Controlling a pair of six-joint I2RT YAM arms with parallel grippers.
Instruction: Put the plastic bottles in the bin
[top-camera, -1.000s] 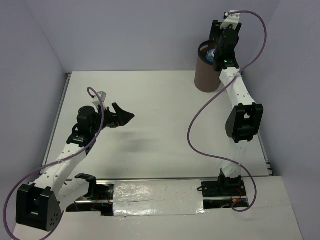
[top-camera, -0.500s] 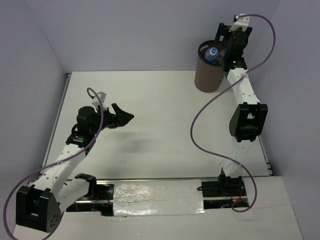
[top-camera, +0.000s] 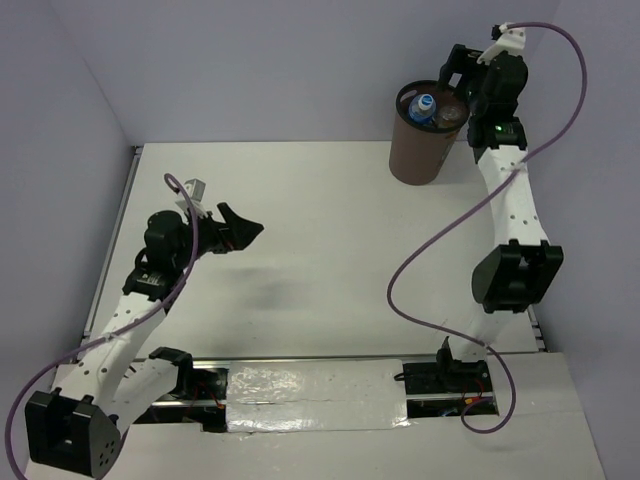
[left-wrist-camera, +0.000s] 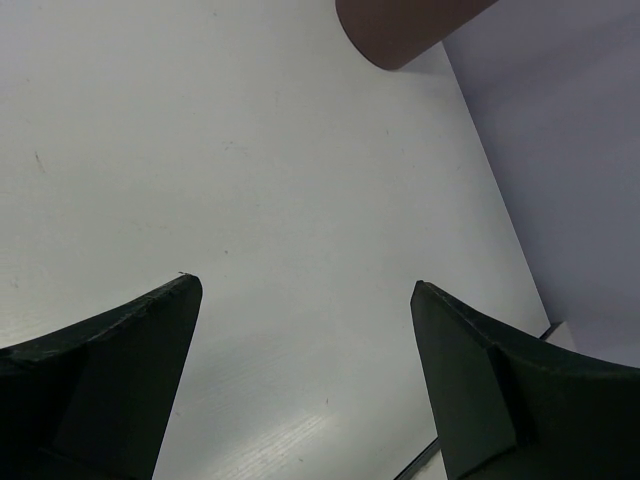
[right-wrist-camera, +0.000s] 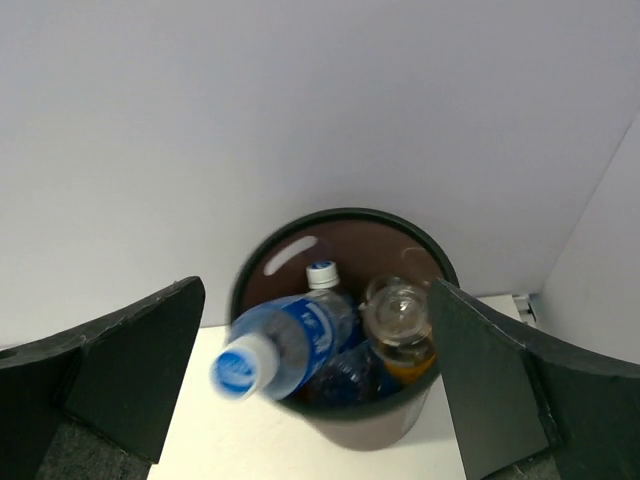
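Observation:
The brown bin (top-camera: 418, 150) stands at the far right of the table, against the back wall. Several clear plastic bottles lie inside it. A blue-labelled bottle (right-wrist-camera: 285, 345) leans over the rim with its white-and-blue cap (right-wrist-camera: 240, 367) sticking out; it also shows in the top view (top-camera: 424, 104). Another white-capped bottle (right-wrist-camera: 322, 274) and a bottle with an orange band (right-wrist-camera: 398, 320) stand in the bin (right-wrist-camera: 330, 420). My right gripper (right-wrist-camera: 315, 300) is open and empty, above and to the right of the bin (top-camera: 462, 78). My left gripper (top-camera: 240, 230) is open and empty over the table's left part, its fingers (left-wrist-camera: 120, 370) wide apart.
The white table (top-camera: 320, 250) is bounded by lilac walls on the left, back and right. The bin's base (left-wrist-camera: 400, 25) shows at the top of the left wrist view. The table's right edge (left-wrist-camera: 520, 250) runs close to the wall.
My right gripper has drawn back and to the right from over the bin, open, leaving the blue-labelled bottle in it. My left arm shifted slightly left.

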